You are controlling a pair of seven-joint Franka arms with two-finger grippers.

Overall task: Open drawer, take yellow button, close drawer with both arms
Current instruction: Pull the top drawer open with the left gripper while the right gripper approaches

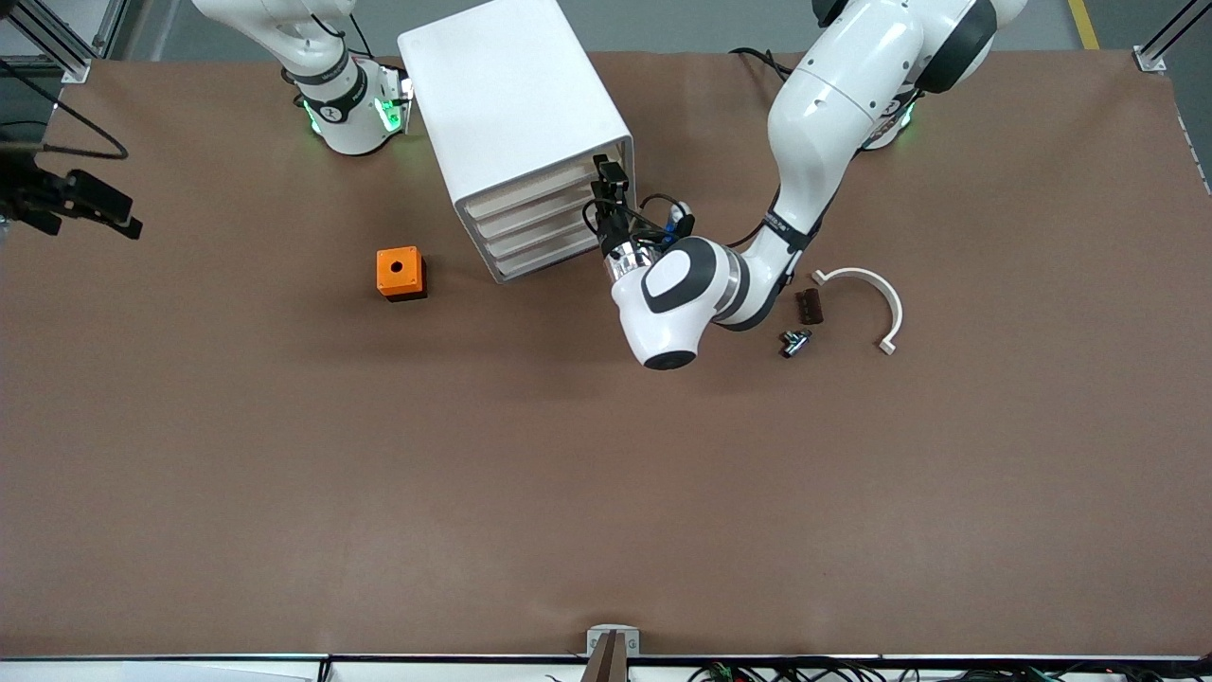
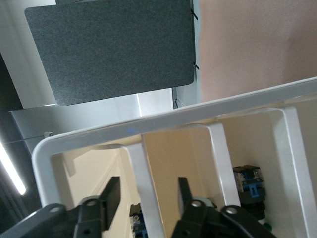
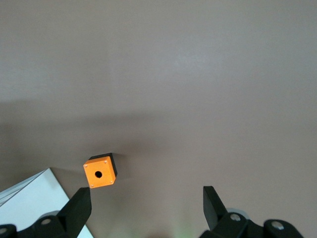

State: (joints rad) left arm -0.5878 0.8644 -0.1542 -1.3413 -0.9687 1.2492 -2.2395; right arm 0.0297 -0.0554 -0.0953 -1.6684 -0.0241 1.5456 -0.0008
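Note:
The white cabinet (image 1: 511, 114) stands near the robots' bases with its four drawers all flush. The uppermost drawer (image 1: 540, 192) is shut. My left gripper (image 1: 607, 180) is at the front corner of the cabinet, level with the upper drawers. In the left wrist view it (image 2: 148, 187) is open, and its fingers (image 2: 112, 192) straddle a white front strip (image 2: 141, 173) without touching it. Dark blue parts (image 2: 249, 182) show dimly inside the drawers. The button is hidden. My right gripper (image 3: 147, 197) is open and empty, high over the table, and at the left edge of the front view.
An orange cube box with a hole (image 1: 401, 272) sits beside the cabinet toward the right arm's end; it also shows in the right wrist view (image 3: 100, 171). A small black-and-white part (image 1: 794, 342), a brown piece (image 1: 809, 306) and a white curved clip (image 1: 876, 294) lie toward the left arm's end.

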